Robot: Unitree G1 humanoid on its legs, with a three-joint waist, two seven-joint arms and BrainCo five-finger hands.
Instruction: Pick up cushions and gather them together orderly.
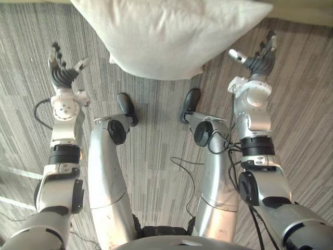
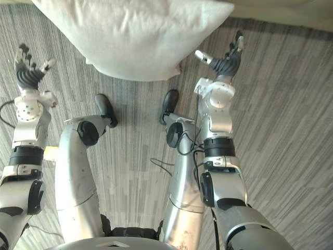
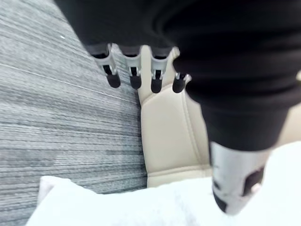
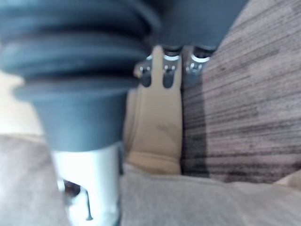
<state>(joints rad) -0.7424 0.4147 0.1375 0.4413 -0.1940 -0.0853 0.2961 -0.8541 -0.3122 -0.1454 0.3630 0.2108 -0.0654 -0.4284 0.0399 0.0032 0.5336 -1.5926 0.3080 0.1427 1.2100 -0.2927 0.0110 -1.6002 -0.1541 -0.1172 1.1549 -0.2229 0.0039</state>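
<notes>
Lying on the grey striped carpet (image 1: 156, 140), the one white cushion (image 1: 166, 36) sits straight ahead of the robot, between its two raised hands and touched by neither. Its broad near edge faces the robot, and its far side runs out of the eye views.

The left hand (image 1: 61, 73) hovers over the carpet, well to the left of the cushion. Its fingers (image 3: 135, 77) are straight and slightly spread, the thumb stands out to the side, and it holds nothing.

The right hand (image 1: 260, 61) hangs just beside the cushion's right corner, above the carpet. Its fingers (image 4: 168, 75) are likewise extended and loose, with the thumb apart, and it is empty.

Both wrist views look past the fingertips to a beige upholstered piece of furniture (image 3: 169, 136) standing on the carpet. The cushion's pale fabric (image 3: 141, 207) lies in front of it.
</notes>
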